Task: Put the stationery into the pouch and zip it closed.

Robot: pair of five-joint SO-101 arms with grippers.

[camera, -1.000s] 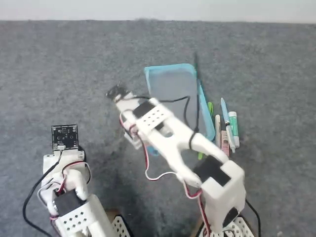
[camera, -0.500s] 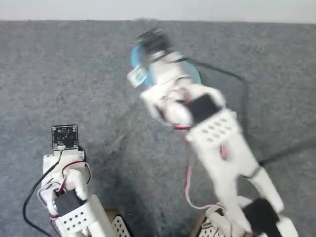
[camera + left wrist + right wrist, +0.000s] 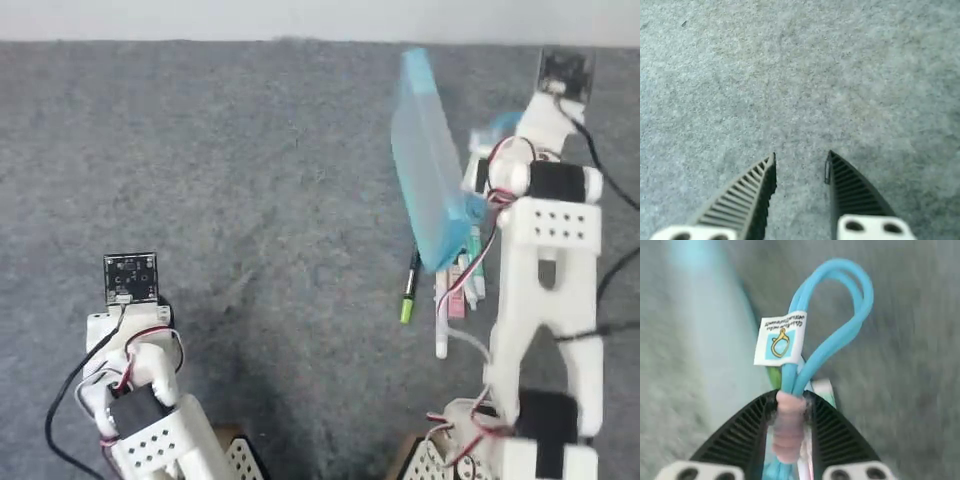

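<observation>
Pouch (image 3: 428,170): we saw it in the upper right of the high view, raised on edge, just left of the right arm (image 3: 545,270).
Loop (image 3: 832,315): we found it pinched between the right gripper's (image 3: 790,396) fingers.
Stationery (image 3: 458,285): it lay on the table (image 3: 220,150) below the pouch's lower end, one pen (image 3: 409,288) just left of the rest.
Left arm (image 3: 140,400): we placed it lower left, well apart from the pouch.
Left gripper (image 3: 800,162): it hung above bare table.

We see soft, even, fairly bright light across the grey carpet (image 3: 230,150); a faint, diffuse shadow darkens it just beside the left arm (image 3: 140,400)'s base.
</observation>
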